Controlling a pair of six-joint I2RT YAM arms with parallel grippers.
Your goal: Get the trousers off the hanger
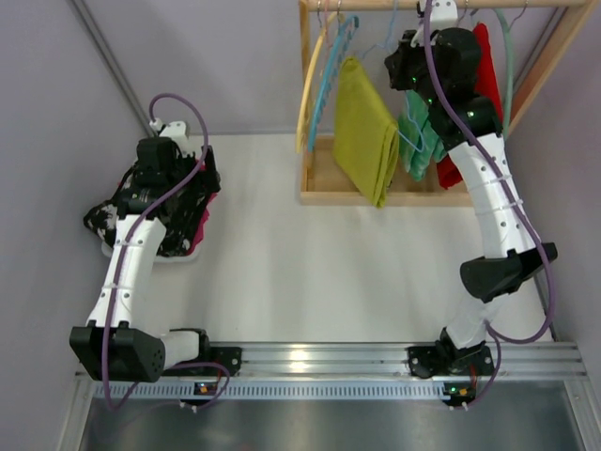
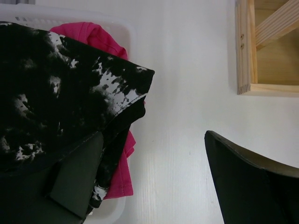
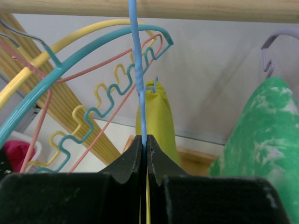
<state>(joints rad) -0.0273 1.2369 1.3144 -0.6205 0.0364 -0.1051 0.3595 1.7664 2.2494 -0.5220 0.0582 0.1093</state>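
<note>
At the pale wooden rack (image 1: 321, 185) on the far side of the white table (image 1: 282, 254), your right gripper (image 3: 144, 140) is clenched on a thin light-blue hanger wire (image 3: 134, 51). Its two black jaws are pressed together with only the wire between them. The wire runs straight up from the grip and crosses the round wooden rod (image 3: 210, 9) overhead. You cannot tell from these views which garment that wire carries.

All three pairs of trousers hang on the rack. The mustard-yellow folded trousers (image 1: 366, 132) hang leftmost of the three, and in the right wrist view they sit just behind the gripped wire. The green trousers with pale mottling (image 3: 261, 140) hang to their right. The bright red trousers (image 1: 486, 61) hang farthest right, largely hidden behind your right arm in the overhead view. Left of the yellow pair, a cluster of bare wire hangers in yellow, teal and pink (image 3: 112, 88) shares the rack.

Across the table, well apart from the rack, your left gripper (image 2: 152, 140) hovers released, its jaws spread wide. It is over the edge of a white plastic basket (image 2: 126, 32), which holds a black cloth splashed with white (image 2: 56, 93) lying on top of a hot-pink cloth (image 2: 88, 35). One finger overlaps the black cloth in the left wrist view. Whether it touches the cloth is unclear.
</note>
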